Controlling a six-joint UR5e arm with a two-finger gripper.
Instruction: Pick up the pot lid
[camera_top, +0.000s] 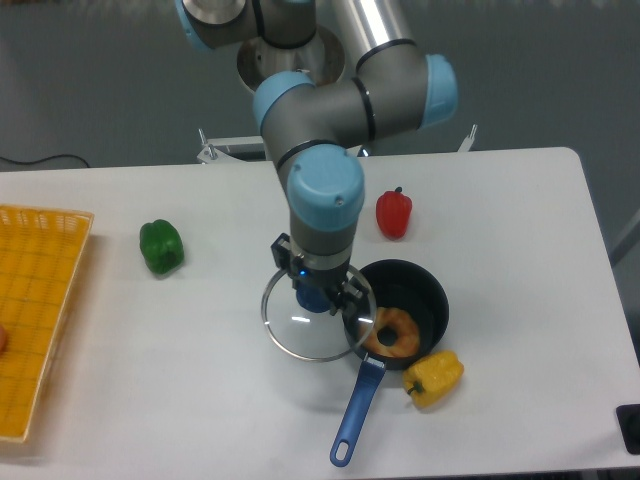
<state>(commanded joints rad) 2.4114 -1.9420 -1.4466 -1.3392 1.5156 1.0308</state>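
1. Gripper (319, 283): fingers closed in on the blue knob (313, 297) of the lid, one either side; nothing else gripped.
2. Lid (306, 335): glass, metal rim, hanging from the gripper above the bench (520, 350), at about the bench's middle. Its right side overlaps the pan's left rim in view; contact between the two, cannot tell.
3. Arm (325, 190): grey with blue joint covers, reaching in over the far edge, gripper pointing down.
4. Pan (428, 300): black, right of the lid, nearer the near edge than the far one. Blue handle (355, 415) runs towards the near edge, angled slightly left.
5. Donut (401, 332): orange-brown ring, lying in the pan.
6. Yellow pepper (435, 379): just beside the pan, on its near right side.
7. Red pepper (394, 215): behind the pan, towards the far edge.
8. Green pepper (161, 248): left part of the bench, nearer the far edge, well apart from the lid.
9. Crate (40, 310): yellow, along the left edge, cut off by the frame. Small reddish item (2, 338) partly visible inside; identity not clear.
10. Black item (629, 430): near right corner, partly out of frame.
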